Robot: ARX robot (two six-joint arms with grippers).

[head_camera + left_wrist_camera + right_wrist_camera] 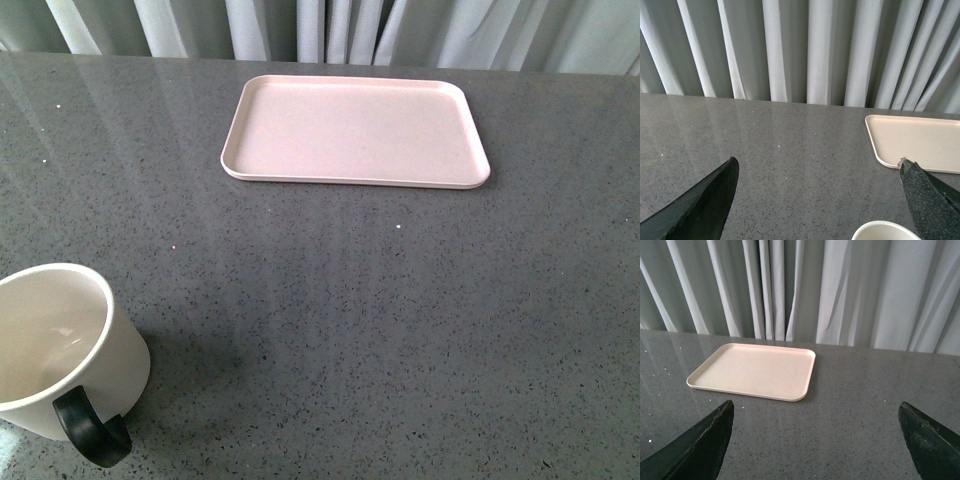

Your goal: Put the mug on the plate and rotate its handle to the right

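The white mug stands upright at the near left corner of the grey counter, and its black handle points toward the near edge. The pale pink plate lies empty at the far middle of the counter. Neither arm shows in the front view. My left gripper is open over bare counter, with the mug's rim just below its fingers and the plate beyond. My right gripper is open too, nothing between its fingers, with the plate ahead of it.
The dark grey speckled counter stretches between mug and plate. Pale pleated curtains hang right behind its far edge.
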